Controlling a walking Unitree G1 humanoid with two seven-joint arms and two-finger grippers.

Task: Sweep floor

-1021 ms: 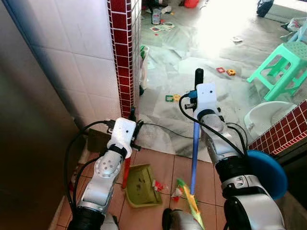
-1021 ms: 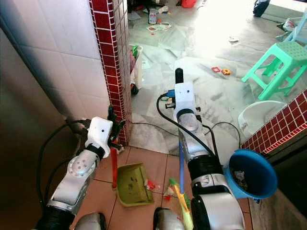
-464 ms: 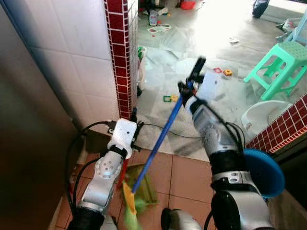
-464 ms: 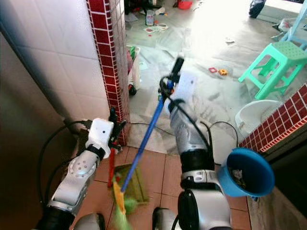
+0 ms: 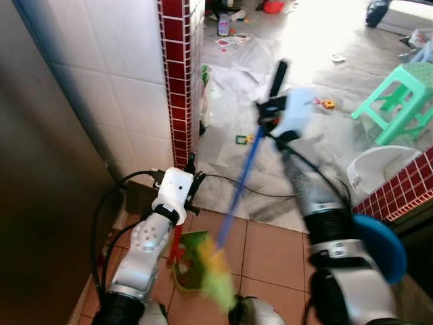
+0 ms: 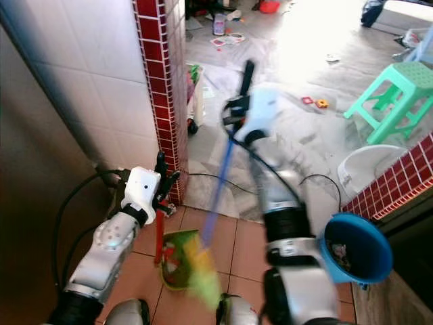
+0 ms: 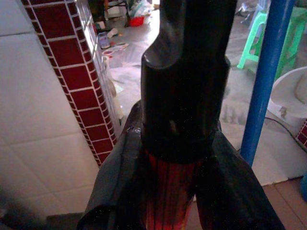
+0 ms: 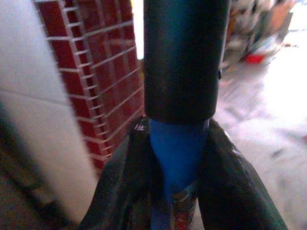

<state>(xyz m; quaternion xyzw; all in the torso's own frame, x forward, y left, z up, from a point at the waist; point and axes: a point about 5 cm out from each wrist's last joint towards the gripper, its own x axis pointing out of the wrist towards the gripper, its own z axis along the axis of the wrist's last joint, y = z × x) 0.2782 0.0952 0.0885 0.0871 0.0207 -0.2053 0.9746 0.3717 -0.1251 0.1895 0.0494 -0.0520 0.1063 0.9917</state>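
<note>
Broom [image 5: 238, 183] w/ blue shaft slanting from 1 o'clock down to blurred green-yellow bristles at 6, over green dustpan [image 6: 177, 265] on terracotta tiles, right gripper [image 5: 269, 107] clamped on broom top, left gripper [image 5: 188, 169] clamped on dustpan's red handle [image 6: 159, 237], red-tiled pillar [image 5: 178, 74] at 11.

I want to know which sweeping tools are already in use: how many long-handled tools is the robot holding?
2. The left gripper holds the red handle of the green plastic dustpan by the brick pillar; the right gripper holds the blue-handled broom, its blurred bristles at the dustpan.
</note>
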